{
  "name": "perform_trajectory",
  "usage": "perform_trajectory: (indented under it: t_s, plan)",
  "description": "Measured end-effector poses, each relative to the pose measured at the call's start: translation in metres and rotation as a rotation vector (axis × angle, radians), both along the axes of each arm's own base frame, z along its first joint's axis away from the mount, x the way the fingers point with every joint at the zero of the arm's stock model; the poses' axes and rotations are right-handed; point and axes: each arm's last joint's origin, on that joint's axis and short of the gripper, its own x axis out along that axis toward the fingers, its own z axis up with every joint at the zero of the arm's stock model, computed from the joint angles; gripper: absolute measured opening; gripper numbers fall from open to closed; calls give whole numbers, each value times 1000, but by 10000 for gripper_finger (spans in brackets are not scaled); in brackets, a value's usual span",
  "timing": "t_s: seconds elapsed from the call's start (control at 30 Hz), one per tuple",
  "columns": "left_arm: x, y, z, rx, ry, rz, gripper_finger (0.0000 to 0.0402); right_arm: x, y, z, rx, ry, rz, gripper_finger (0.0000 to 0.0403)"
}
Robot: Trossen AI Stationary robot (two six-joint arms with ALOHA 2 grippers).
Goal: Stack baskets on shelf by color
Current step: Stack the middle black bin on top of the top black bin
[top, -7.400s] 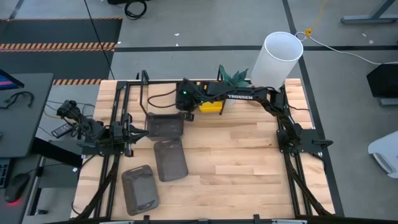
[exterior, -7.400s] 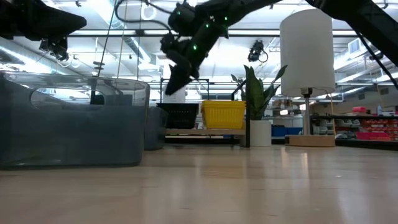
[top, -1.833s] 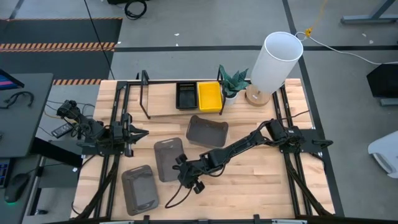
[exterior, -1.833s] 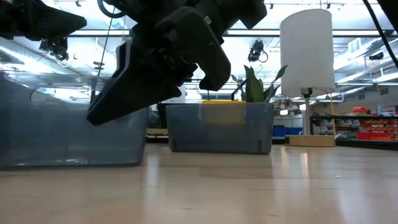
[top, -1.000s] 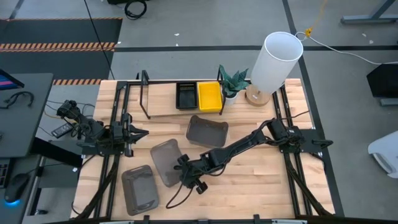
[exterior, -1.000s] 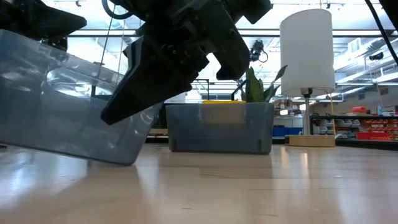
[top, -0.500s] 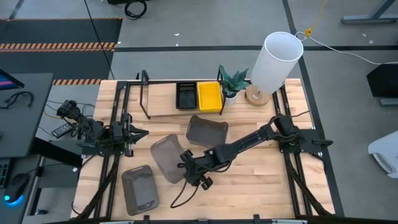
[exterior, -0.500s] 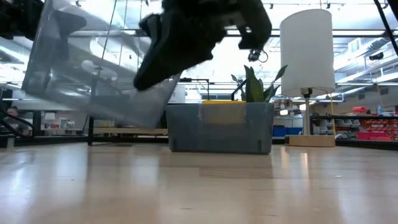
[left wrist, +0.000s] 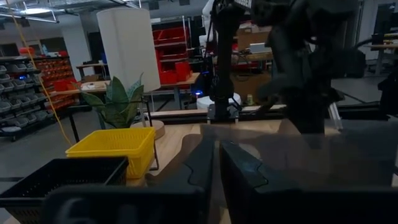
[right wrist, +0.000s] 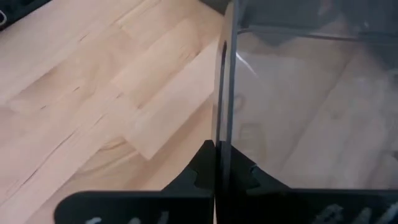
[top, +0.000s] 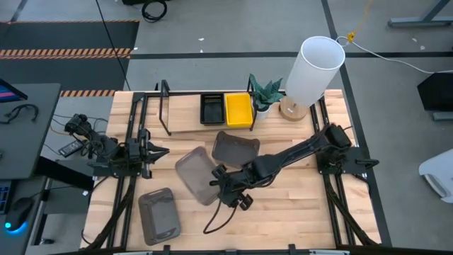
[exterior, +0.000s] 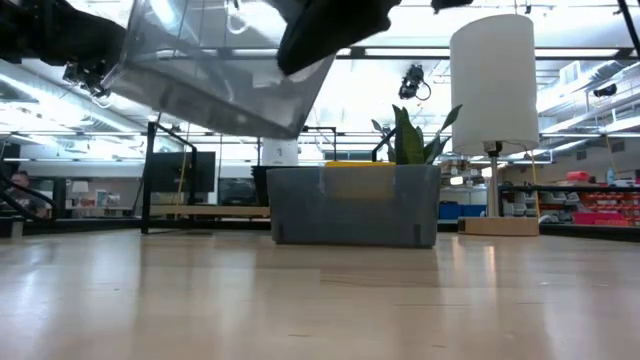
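My right gripper (top: 216,181) is shut on a smoky-grey translucent basket (top: 195,176) and holds it in the air over the table's middle left; the low view shows this basket (exterior: 215,70) high and tilted. A second grey basket (top: 235,149) sits flat on the table just behind it, and a third (top: 159,215) lies near the front left. On the shelf (top: 185,120) at the far edge stand a black basket (top: 211,109) and a yellow basket (top: 238,110). My left gripper (left wrist: 216,177) waits shut at the table's left edge. My right gripper pinches the right-hand wall (right wrist: 222,93) of the grey basket at its rim, one finger inside and one outside. The fingers (right wrist: 200,167) slant down from the table's right side. The basket hangs clear of the table, tilted, on the gripper's left.
A potted plant (top: 265,92) and a tall white lamp (top: 311,69) stand at the far right beside the shelf. Bare tabletop (top: 290,205) lies on the near right side.
My right gripper has risen and gone a little toward the table's far right, rolling as it went, still shut on the grey basket. The basket, which stood tilted with its low edge on the table, now hangs clear and has turned.
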Motion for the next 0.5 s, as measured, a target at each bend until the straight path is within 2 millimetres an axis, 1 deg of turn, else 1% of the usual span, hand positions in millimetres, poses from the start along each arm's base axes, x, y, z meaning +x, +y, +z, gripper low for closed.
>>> perform_trajectory:
  t_s: [0.13, 0.3, 0.5]
  plan:
    - [0, 0, 0, 0, 0, 0, 30, -8, -3, 11, -19, 8, 21, 7]
    - [0, 0, 0, 0, 0, 0, 30, -20, -9, 23, -123, 25, 42, 9]
    - [0, 0, 0, 0, 0, 0, 38, -34, -25, 29, -230, 114, 41, 9]
